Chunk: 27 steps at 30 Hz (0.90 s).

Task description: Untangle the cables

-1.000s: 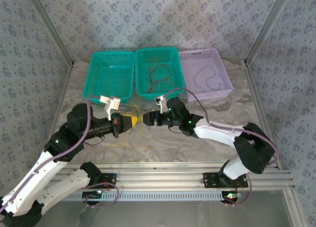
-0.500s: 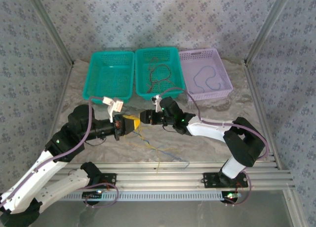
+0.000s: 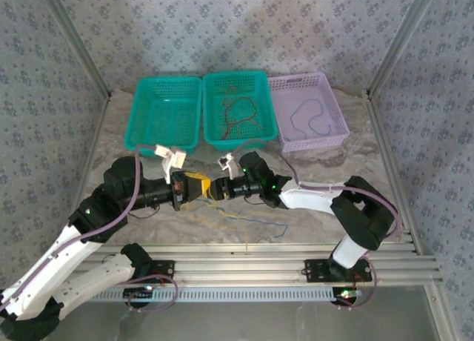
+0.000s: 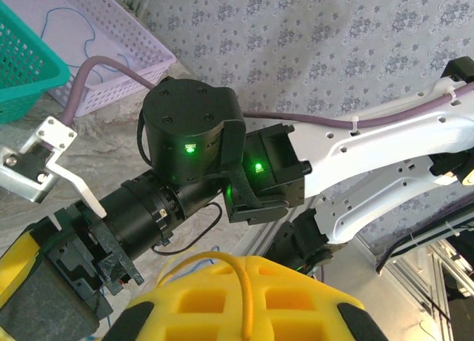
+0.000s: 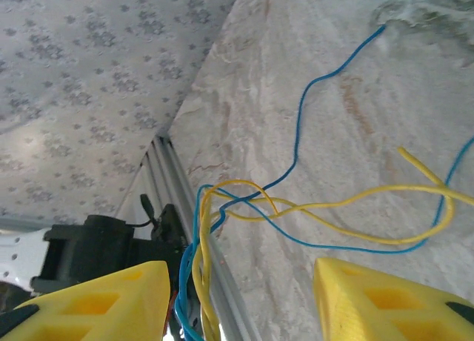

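Table: pale marbled top.
Middle teal basket, far edge: holds red cables.
Lilac basket beside it: holds one blue cable.
Left gripper: yellow fingers pressed together, pinching the cables.
Right gripper: fingers spread, strands passing between.
Cables: thin yellow and blue strands, twisted at the grippers, ends loose on the table.

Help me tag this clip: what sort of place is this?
Likely a robot lab enclosure: patterned walls on silver aluminium framing, and three plastic mesh baskets behind two bolted white robot arms.
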{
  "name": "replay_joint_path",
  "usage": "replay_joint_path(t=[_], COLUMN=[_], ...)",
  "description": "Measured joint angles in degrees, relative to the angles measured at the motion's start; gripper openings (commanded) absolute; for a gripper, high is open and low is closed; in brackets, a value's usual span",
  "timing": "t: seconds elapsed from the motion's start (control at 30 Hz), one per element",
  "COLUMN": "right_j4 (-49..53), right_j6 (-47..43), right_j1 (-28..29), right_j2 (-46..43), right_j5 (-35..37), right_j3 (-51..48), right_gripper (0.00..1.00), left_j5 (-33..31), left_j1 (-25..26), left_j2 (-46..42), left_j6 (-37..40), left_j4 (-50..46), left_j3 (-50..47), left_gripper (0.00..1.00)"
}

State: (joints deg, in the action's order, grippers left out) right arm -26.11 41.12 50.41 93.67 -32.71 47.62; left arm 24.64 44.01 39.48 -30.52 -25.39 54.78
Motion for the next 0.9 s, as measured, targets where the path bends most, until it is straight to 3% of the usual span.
replay_joint_path(t=[0.2,0.63,0.8,0.9], right_j4=[-0.8,-8.9,-14.5,-16.9], right_j6=[-0.1,2.2,5.7,7.7], right_j1=[1.7,5.9,6.3,5.8], right_j2=[3.7,8.0,11.0,11.5], right_j5=[-4.2,-6.4,-7.7,-8.3], right_j3=[0.1,0.8,0.9,0.9], right_gripper=[0.55,0.53,0.39,0.43], left_j5=[-0.4,-0.6,-0.6,-0.7], left_j1=[0.0,0.0,0.0,0.0], left_j2=[-0.6,-0.8,-0.8,-0.8], left_j6=[0.7,1.2,1.2,1.2], left_j4=[-0.5,-1.1,-1.2,-1.1], left_j3=[0.0,-0.9,-0.9,-1.1], left_gripper=[0.0,0.0,0.0,0.0])
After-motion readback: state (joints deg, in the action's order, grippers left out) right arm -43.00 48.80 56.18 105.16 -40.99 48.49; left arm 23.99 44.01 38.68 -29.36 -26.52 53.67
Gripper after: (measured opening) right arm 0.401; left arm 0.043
